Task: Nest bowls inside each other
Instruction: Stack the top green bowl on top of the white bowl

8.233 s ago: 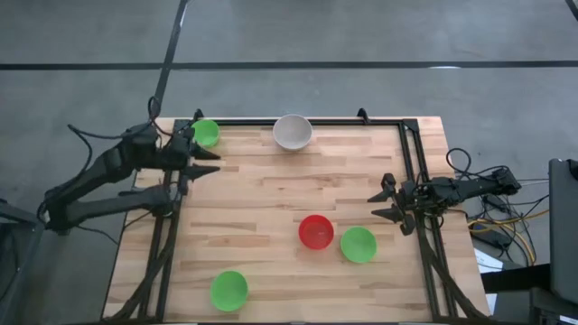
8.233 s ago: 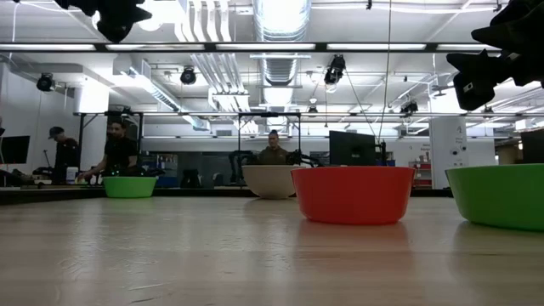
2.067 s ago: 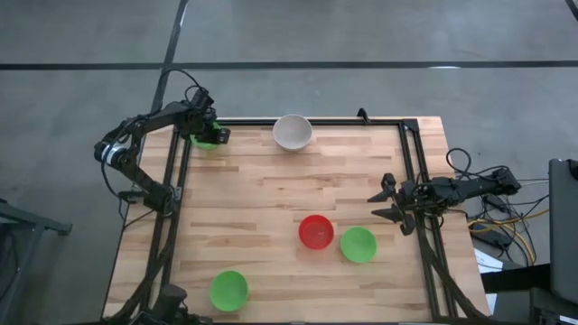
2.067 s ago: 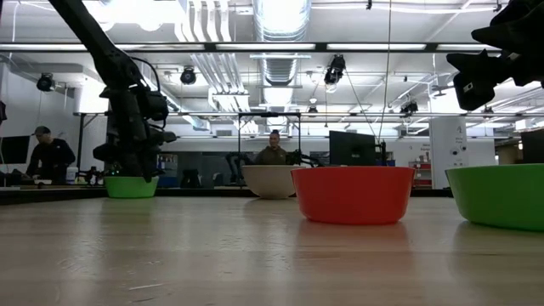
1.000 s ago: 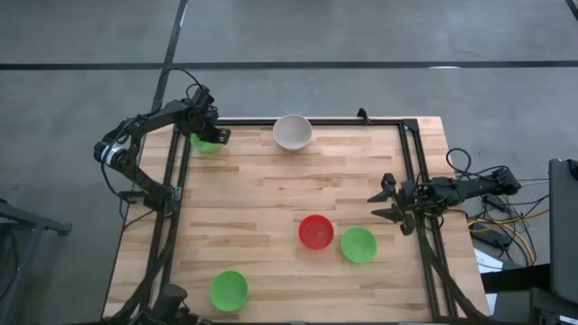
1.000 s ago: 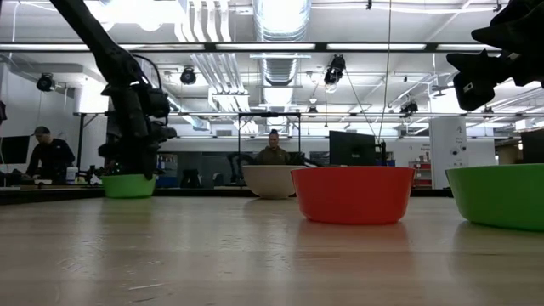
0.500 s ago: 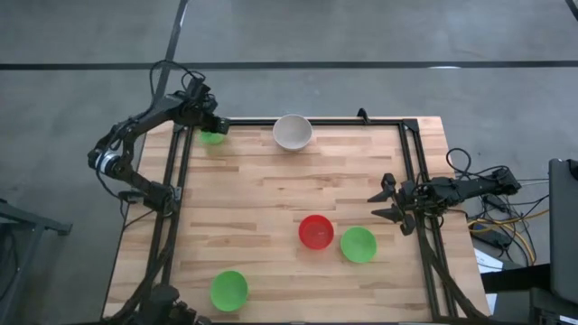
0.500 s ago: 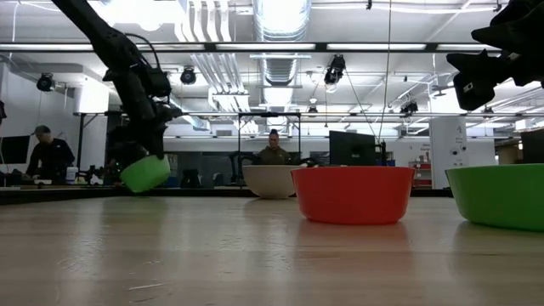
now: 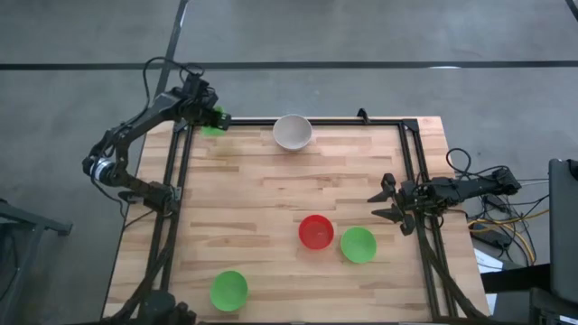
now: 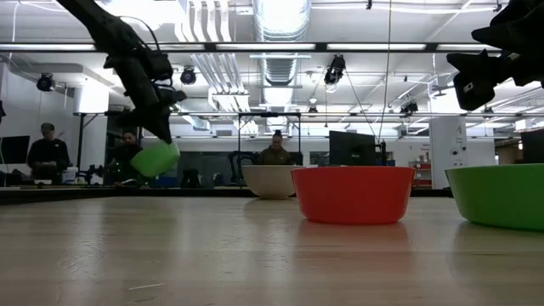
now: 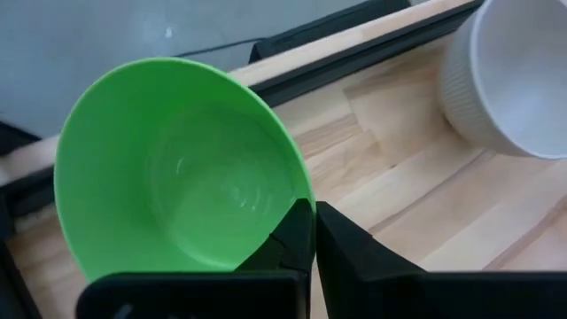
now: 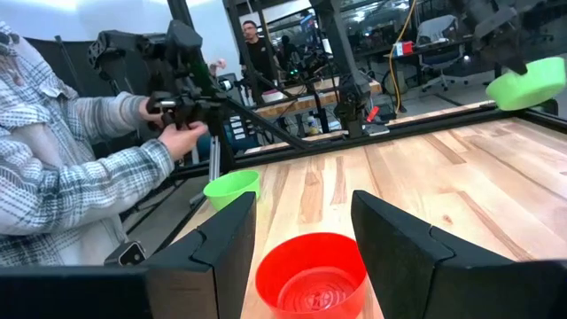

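1. Left gripper (image 9: 209, 116) pinches the rim of a green bowl (image 10: 155, 159), lifted and tilted off the table's (image 9: 271, 208) far-left corner.
2. White bowl (image 9: 293, 132) sits near, at three o'clock from it.
3. Right gripper (image 9: 386, 203) waits open, farther away.

A light wooden bench (image 9: 271, 208) edged by a dark metal frame (image 9: 408, 171) carries four small bowls. A red bowl (image 9: 315, 231) sits just beside a green bowl (image 9: 358, 244), the two nearly touching. Well apart from the red bowl, a white bowl (image 9: 293, 132) rests at the far edge and another green bowl (image 9: 228, 290) near the front edge.
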Robot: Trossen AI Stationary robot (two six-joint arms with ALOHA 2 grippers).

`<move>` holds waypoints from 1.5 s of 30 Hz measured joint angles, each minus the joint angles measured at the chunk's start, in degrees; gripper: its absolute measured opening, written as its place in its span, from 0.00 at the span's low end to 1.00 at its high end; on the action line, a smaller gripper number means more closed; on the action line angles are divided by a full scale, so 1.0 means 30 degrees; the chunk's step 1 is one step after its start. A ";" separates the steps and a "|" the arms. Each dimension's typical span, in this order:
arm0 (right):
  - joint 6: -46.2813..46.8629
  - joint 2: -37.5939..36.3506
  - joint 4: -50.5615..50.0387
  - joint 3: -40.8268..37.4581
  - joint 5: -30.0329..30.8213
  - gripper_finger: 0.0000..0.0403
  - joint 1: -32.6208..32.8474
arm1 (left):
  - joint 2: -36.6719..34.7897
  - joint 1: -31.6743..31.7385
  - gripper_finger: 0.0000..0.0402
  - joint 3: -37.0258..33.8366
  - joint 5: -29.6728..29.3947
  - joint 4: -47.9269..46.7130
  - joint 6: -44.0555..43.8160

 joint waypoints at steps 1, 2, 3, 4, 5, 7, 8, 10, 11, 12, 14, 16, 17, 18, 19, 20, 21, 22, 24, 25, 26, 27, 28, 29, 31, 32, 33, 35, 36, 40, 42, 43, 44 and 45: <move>0.0000 0.0001 0.0001 -0.0005 0.0002 0.45 0.0000 | 0.0000 -0.0068 0.02 0.0140 -0.0004 -0.0004 0.0285; 0.0000 -0.0002 0.0001 -0.0005 0.0003 0.45 -0.0006 | 0.0000 -0.0137 0.02 0.0315 -0.0007 -0.0025 0.0524; 0.0000 -0.0002 0.0000 -0.0005 -0.0005 0.45 0.0000 | 0.0000 -0.0194 0.02 0.0495 -0.0015 -0.0041 0.0685; 0.0000 0.0004 0.0000 -0.0005 -0.0005 0.45 -0.0007 | -0.0001 -0.0242 0.02 0.0677 -0.0007 -0.0058 0.0730; 0.0000 0.0004 0.0007 -0.0005 0.0003 0.45 0.0000 | -0.0015 -0.0269 0.03 0.0860 -0.0014 -0.0087 0.0730; 0.0000 -0.0002 0.0002 -0.0005 -0.0002 0.45 -0.0003 | -0.0015 -0.0374 0.03 0.1260 -0.0018 -0.0286 0.0730; 0.0000 -0.0002 0.0004 -0.0005 -0.0001 0.45 -0.0004 | -0.0015 -0.0436 0.02 0.1467 -0.0015 -0.0298 0.0738; 0.0000 -0.0002 0.0002 -0.0002 -0.0005 0.45 0.0000 | -0.0022 -0.0565 0.02 0.1923 -0.0017 -0.0405 0.0738; 0.0000 -0.0002 0.0000 -0.0005 0.0000 0.45 0.0000 | -0.0022 -0.0628 0.02 0.2130 -0.0015 -0.0417 0.0742; 0.0000 0.0004 0.0007 -0.0005 0.0003 0.45 -0.0001 | -0.0022 -0.0699 0.02 0.2338 -0.0015 -0.0415 0.0769; 0.0000 0.0004 0.0001 -0.0005 0.0002 0.45 -0.0001 | -0.0022 -0.0872 0.02 0.2746 -0.0018 -0.0433 0.0811; 0.0000 -0.0002 0.0007 -0.0004 0.0001 0.45 -0.0002 | -0.0029 -0.1085 0.03 0.3110 -0.0029 -0.0446 0.0872; 0.0000 -0.0002 0.0000 -0.0005 0.0003 0.45 0.0000 | -0.0029 -0.1220 0.03 0.3268 -0.0039 -0.0506 0.0996; 0.0000 -0.0002 0.0007 -0.0005 -0.0001 0.45 -0.0003 | -0.0029 -0.1365 0.03 0.3440 -0.0092 -0.0578 0.1187; 0.0000 0.0003 0.0002 0.0002 0.0003 0.45 -0.0005 | -0.0029 -0.1508 0.03 0.3610 -0.0168 -0.0604 0.1348; 0.0000 -0.0002 0.0000 -0.0005 0.0002 0.45 -0.0005 | -0.0029 -0.1686 0.02 0.3807 -0.0325 -0.0706 0.1430; 0.0000 -0.0002 0.0001 -0.0005 -0.0005 0.45 -0.0007 | -0.0029 -0.1860 0.02 0.4035 -0.0558 -0.0874 0.1490; 0.0000 -0.0002 0.0001 -0.0005 -0.0005 0.45 -0.0001 | -0.0029 -0.2046 0.02 0.4243 -0.0846 -0.1042 0.1637; 0.0000 0.0003 0.0005 -0.0003 -0.0005 0.45 -0.0002 | -0.0029 -0.2473 0.02 0.4695 -0.1378 -0.1472 0.2019; 0.0000 0.0003 0.0002 -0.0005 0.0003 0.45 0.0000 | -0.0029 -0.2664 0.02 0.4920 -0.1552 -0.1687 0.2246; 0.0000 -0.0002 0.0000 -0.0003 -0.0005 0.45 -0.0002 | -0.0029 -0.2836 0.02 0.5145 -0.1697 -0.1859 0.2399; 0.0000 -0.0002 0.0007 -0.0005 -0.0001 0.45 0.0000 | -0.0029 -0.2975 0.02 0.5379 -0.1826 -0.2045 0.2447; 0.0000 -0.0002 0.0004 -0.0005 -0.0005 0.45 0.0000 | -0.0029 -0.3096 0.02 0.5568 -0.1848 -0.2176 0.2450; 0.0000 -0.0002 0.0000 -0.0003 0.0000 0.45 0.0000 | -0.0029 -0.3218 0.02 0.5723 -0.1848 -0.2232 0.2450; 0.0000 -0.0002 0.0001 -0.0004 -0.0005 0.45 -0.0007 | -0.0029 -0.3449 0.02 0.5964 -0.1861 -0.2211 0.2450; 0.0000 0.0001 0.0007 -0.0005 -0.0005 0.45 0.0000 | -0.0029 -0.3559 0.02 0.6028 -0.1869 -0.2196 0.2468; 0.0000 0.0004 0.0007 -0.0005 -0.0005 0.45 -0.0006 | -0.0029 -0.3686 0.02 0.6064 -0.1827 -0.2189 0.2467; 0.0000 -0.0002 0.0005 -0.0005 0.0000 0.45 -0.0003 | -0.0029 -0.3960 0.02 0.6066 -0.1634 -0.2043 0.2512; 0.0000 -0.0002 0.0007 -0.0005 -0.0005 0.45 0.0000 | -0.0029 -0.4118 0.02 0.6059 -0.1513 -0.1928 0.2595; 0.0000 -0.0002 0.0004 -0.0005 -0.0005 0.45 -0.0004 | -0.0029 -0.4738 0.02 0.5895 -0.1366 -0.1514 0.2636; 0.0000 -0.0002 0.0002 -0.0005 -0.0002 0.45 -0.0004 | -0.0029 -0.5128 0.02 0.5884 -0.1370 -0.1197 0.2642; 0.0000 -0.0001 0.0005 -0.0005 -0.0005 0.45 -0.0005 | -0.0029 -0.5331 0.02 0.5884 -0.1370 -0.0983 0.2677; 0.0000 -0.0002 0.0000 -0.0003 -0.0005 0.45 -0.0004 | -0.0029 -0.5544 0.02 0.5884 -0.1363 -0.0844 0.2704; 0.0000 -0.0002 0.0004 -0.0001 -0.0005 0.45 0.0000 | -0.0029 -0.5734 0.02 0.5884 -0.1355 -0.0764 0.2705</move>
